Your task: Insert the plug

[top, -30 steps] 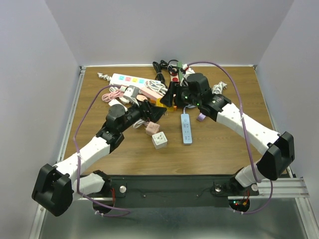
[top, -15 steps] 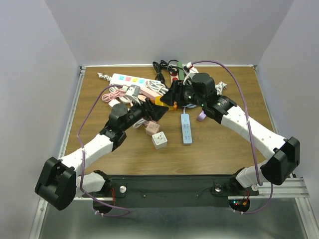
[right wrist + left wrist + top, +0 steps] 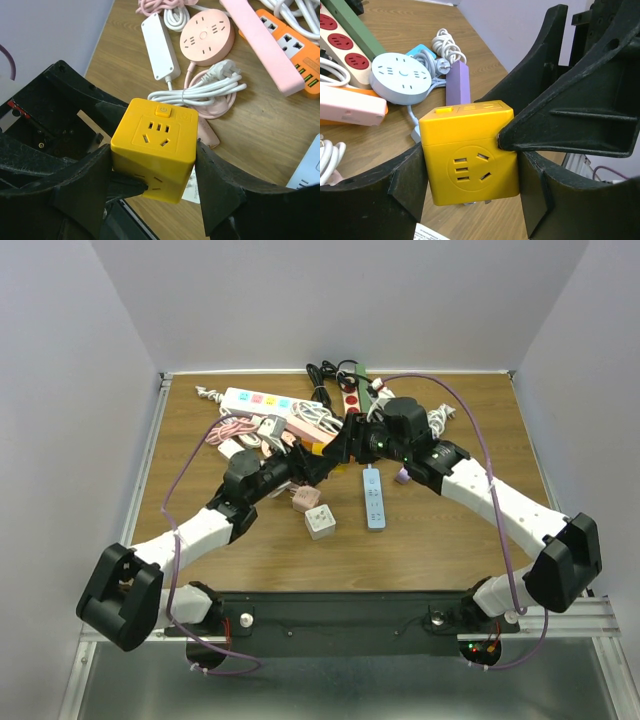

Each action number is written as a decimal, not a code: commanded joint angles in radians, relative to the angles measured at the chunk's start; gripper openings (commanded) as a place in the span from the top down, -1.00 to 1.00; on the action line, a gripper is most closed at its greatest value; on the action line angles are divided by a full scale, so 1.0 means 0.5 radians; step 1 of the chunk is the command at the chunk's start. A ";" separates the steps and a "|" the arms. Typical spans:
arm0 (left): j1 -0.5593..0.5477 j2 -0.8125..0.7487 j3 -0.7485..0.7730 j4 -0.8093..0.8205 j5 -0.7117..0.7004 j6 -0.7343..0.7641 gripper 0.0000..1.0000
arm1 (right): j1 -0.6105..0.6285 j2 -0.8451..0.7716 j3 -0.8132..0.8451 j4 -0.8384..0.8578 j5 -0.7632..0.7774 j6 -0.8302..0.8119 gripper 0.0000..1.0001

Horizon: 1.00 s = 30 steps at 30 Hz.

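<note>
Yellow cube (image 3: 468,150), one, pinched by left claw (image 3: 471,172) and right claw (image 3: 152,172).

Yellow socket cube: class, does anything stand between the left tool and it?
Nothing visible does. The left tool flanks the yellow socket cube closely on both sides, with no object between them. The right tool grips the same cube.

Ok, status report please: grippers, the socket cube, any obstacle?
Right gripper shut on yellow socket cube. Left gripper flanks same cube, grip unconfirmed. Coiled white cable lies nearby.
</note>
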 commanded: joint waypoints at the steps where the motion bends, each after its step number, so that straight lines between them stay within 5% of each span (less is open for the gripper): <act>1: -0.005 -0.037 -0.067 0.261 0.063 0.182 1.00 | -0.009 -0.112 -0.044 0.110 -0.128 -0.025 0.56; 3: -0.005 -0.065 -0.128 0.301 0.082 0.265 1.00 | -0.043 -0.121 -0.050 0.101 -0.174 -0.025 0.27; 4: -0.005 -0.098 -0.150 0.335 0.094 0.342 1.00 | -0.080 -0.121 -0.056 0.095 -0.225 -0.025 -0.08; 8: -0.009 -0.188 -0.242 0.351 0.121 0.532 1.00 | -0.206 -0.081 -0.044 0.083 -0.427 -0.034 -0.46; 15: -0.015 -0.246 -0.248 0.249 0.186 0.772 1.00 | -0.292 0.053 0.035 0.052 -0.876 -0.044 -0.75; 30: -0.137 -0.249 -0.208 0.234 0.161 0.843 1.00 | -0.298 0.238 0.069 0.046 -1.244 -0.022 -0.89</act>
